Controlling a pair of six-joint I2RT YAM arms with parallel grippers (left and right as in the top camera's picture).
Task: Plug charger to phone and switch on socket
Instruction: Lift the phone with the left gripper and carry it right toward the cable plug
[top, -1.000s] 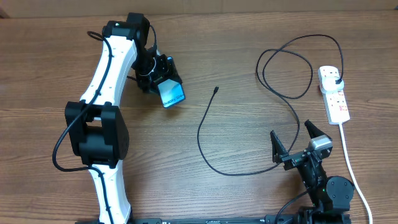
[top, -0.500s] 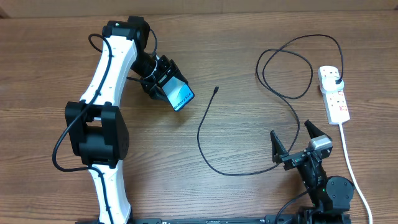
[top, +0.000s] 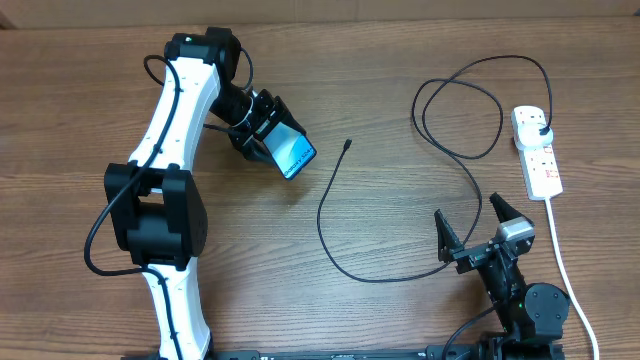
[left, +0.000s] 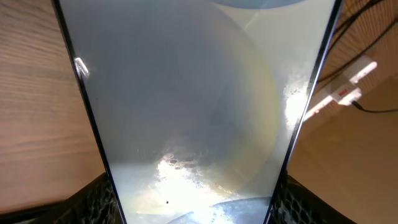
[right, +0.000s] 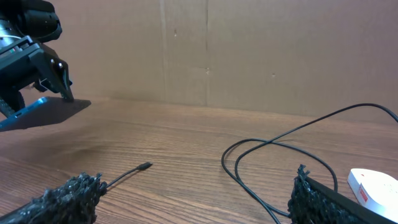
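Observation:
My left gripper (top: 268, 135) is shut on the phone (top: 292, 154), a slim slab with a light blue screen, and holds it above the table at the upper left; the screen fills the left wrist view (left: 193, 106). From the right wrist view the phone (right: 43, 111) hangs flat in the air. The charger (top: 400, 200) is a thin black cable; its connector tip (top: 346, 145) lies free on the wood right of the phone, also in the right wrist view (right: 144, 167). Its plug (top: 541, 131) sits in the white socket (top: 538, 160) at the right. My right gripper (top: 470, 232) is open and empty.
The socket's thick white cord (top: 565, 270) runs down the right edge towards the front. The charger loops widely across the middle and right of the wooden table (top: 400, 90). A brown cardboard wall (right: 249, 50) stands behind the table.
My left gripper has carried the phone to the right and turned it, so its screen now faces more upward. The right arm and the cable have not moved.

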